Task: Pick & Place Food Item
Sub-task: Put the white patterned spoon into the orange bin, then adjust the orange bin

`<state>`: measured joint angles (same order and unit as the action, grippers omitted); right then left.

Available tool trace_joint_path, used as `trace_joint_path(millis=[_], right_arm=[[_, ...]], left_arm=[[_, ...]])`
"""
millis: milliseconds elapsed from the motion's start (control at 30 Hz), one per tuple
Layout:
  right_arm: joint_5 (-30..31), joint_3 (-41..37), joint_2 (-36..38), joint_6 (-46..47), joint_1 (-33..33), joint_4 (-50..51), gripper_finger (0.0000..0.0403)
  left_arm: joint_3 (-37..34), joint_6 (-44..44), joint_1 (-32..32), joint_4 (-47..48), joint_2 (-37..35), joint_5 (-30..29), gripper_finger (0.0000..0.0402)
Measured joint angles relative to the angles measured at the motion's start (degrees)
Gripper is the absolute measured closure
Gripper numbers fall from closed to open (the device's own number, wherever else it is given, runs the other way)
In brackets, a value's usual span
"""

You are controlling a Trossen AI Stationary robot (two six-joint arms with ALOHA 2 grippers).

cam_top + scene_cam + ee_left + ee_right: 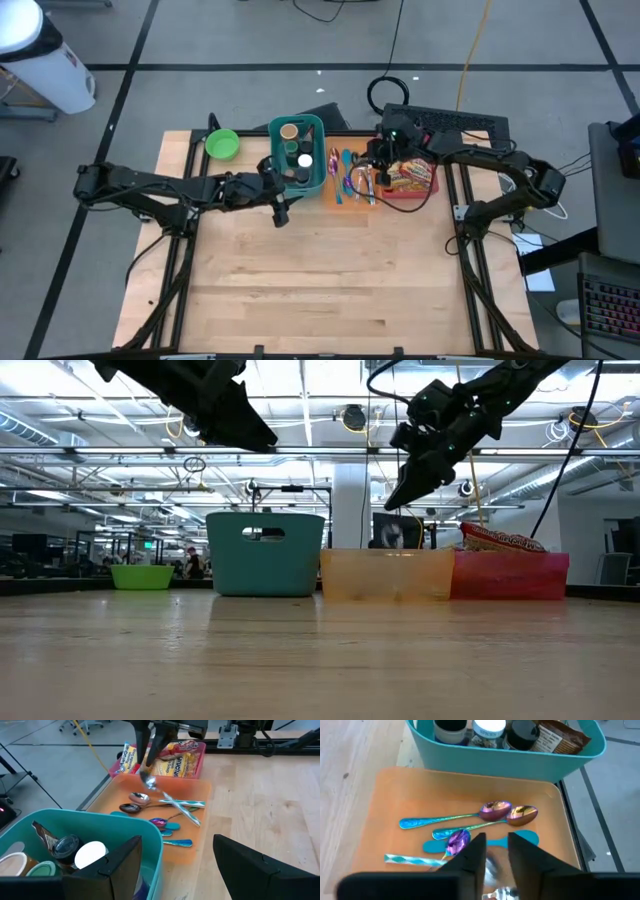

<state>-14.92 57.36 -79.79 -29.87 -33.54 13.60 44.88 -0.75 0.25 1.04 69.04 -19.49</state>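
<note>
My right gripper [372,170] hangs over the orange tray [340,198] of spoons and is opening just above a silver spoon with a teal-and-white striped handle [149,781]. The gripper also shows in its own wrist view [496,852] and in the low view [405,495], above the tray's rim. Several coloured spoons [495,811] lie flat in the tray. A red tray [410,192] of food packets [172,765] stands to its right. My left gripper [279,203] is open and empty at the near side of the teal basket [318,150]. My right gripper no longer holds the spoon; the bowl end [150,782] is just below its two parted fingers [161,745], which point down from above. The striped handle [181,809] slants down from the bowl toward the orange tray. Whether the handle's far end rests on the tray, I cannot tell.
The teal basket [30,820] holds jars, cups and a brown packet. A green bowl [222,145] stands at the table's far left. The basket, the orange tray and the red tray stand in a row at the far edge. Bare wood lies toward the near edge.
</note>
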Motion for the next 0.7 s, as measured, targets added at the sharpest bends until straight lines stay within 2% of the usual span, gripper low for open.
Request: trace_joint_path(millis=[267,367,533,600,700], right_arm=[[0.09,-0.02,0.0,1.57,0.02,-2.95,0.0256],[0.09,-0.04,0.15,2.42,0.02,-4.81,0.0239],[-0.26,-0.09,3.04,9.24,0.95,-5.19,0.023],[-4.01,-0.09,4.52,12.5,2.63,-3.26,0.023],[-14.67,-2.34,5.44,16.11,7.52,-3.72,0.0239]], left_arm=[[0.0,0.24,0.0,0.0,0.0,0.04,0.0149],[0.0,0.34,0.0,-0.15,-0.02,0.04,0.0149],[0.02,0.19,-0.5,0.23,-0.65,2.11,0.0149],[0.02,0.2,-0.96,0.25,-1.8,4.66,0.0149],[0.13,0.21,-1.49,-0.04,-2.45,6.64,0.0149]])
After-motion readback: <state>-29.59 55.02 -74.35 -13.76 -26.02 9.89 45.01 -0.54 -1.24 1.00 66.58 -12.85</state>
